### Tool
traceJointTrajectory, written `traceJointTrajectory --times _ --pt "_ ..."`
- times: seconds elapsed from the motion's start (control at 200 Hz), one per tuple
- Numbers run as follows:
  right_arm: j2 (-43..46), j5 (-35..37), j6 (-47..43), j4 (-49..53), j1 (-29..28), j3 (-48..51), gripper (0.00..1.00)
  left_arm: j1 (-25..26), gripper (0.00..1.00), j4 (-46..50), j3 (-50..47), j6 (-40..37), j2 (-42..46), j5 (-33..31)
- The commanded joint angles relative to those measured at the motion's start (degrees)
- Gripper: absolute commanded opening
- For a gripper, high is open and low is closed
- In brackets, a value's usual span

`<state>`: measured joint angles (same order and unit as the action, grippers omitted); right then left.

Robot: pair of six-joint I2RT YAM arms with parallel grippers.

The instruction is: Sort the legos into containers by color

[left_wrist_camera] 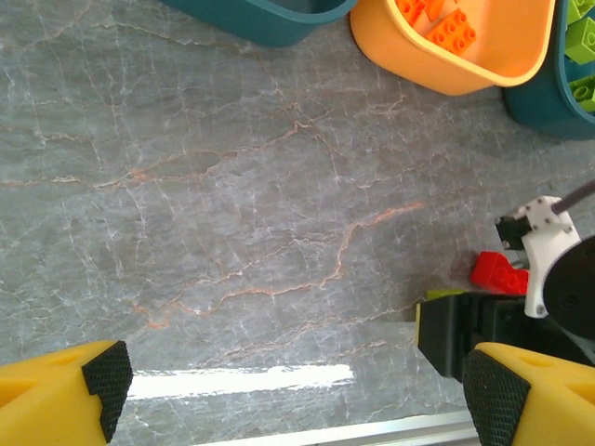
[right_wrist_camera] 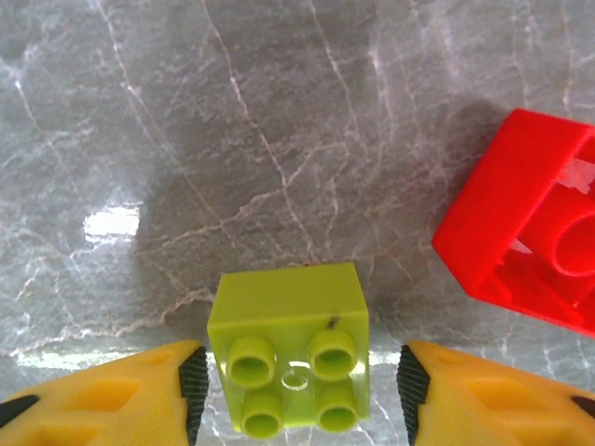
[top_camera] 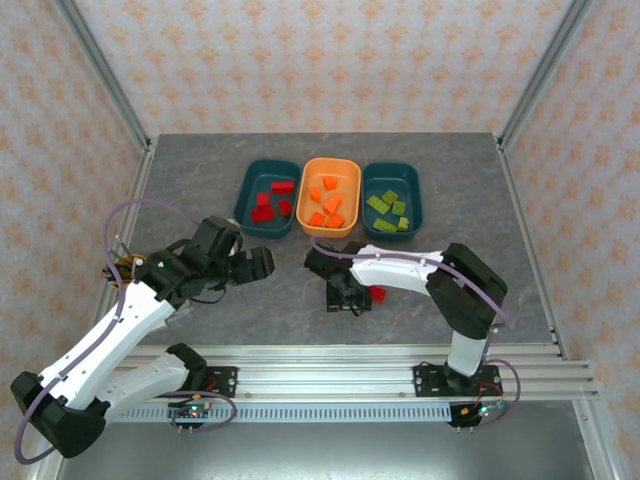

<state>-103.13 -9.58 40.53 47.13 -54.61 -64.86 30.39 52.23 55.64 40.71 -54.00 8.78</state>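
Black-padded fingers (right_wrist_camera: 192, 395) of the right gripper (right_wrist_camera: 297, 400) stand apart on either side of a yellow-green brick (right_wrist_camera: 290, 367), which sits studs-up on the table (right_wrist_camera: 232, 139). A gap shows at the right pad. The left pad looks very close, possibly touching, so nothing is clamped yet. Just beside lies a red brick (right_wrist_camera: 521, 223). The left gripper (left_wrist_camera: 302, 386) hangs nearby, spread wide and empty.

Farther off, three trays stand in a row: the left teal tray (top_camera: 255, 180) holds reds, the orange tray (top_camera: 345, 175) oranges, and the right teal tray (top_camera: 415, 190) greens.

The step in hand appears to be picking up the green brick, one of two lying outside the trays. Next, the fingers should close squarely on its sides, lift it and carry it to the right teal tray.
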Motion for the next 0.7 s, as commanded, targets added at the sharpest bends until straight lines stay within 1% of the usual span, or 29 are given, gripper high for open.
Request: traceJointTrajectory --times 0.0,0.125,0.27,0.4,0.54,0.605,0.691 --pt "-1.55 3.07 0.16 0.32 -0.24 -1.41 0.54 0.41 0.95 0.85 -0.79 0.34 0.91 0.89" --pt "-2.45 3.34 -0.52 -0.85 -0.22 -1.65 0.51 0.55 0.94 -0.06 -0.69 0.43 0.61 1.22" --pt "-3.52 3.35 -1.16 -0.89 0.03 -2.42 0.40 1.11 0.94 -0.80 -0.64 -0.01 0.06 1.62" --pt "-2.13 3.93 -1.33 0.09 -0.04 -2.92 0.31 1.65 0.94 -1.50 -0.55 -0.27 -0.06 1.86" --pt "1.92 5.61 -2.22 3.12 0.85 -5.44 0.30 3.35 0.93 -3.95 0.72 -0.87 -1.05 2.79" --pt "3.60 6.05 -3.34 5.25 2.58 -7.61 0.30 4.35 0.93 -5.92 1.56 -0.98 -2.31 3.65" --pt "5.57 6.10 -5.47 7.48 6.51 -10.57 0.29 5.53 0.93 -8.13 3.34 -0.57 -4.96 4.21"
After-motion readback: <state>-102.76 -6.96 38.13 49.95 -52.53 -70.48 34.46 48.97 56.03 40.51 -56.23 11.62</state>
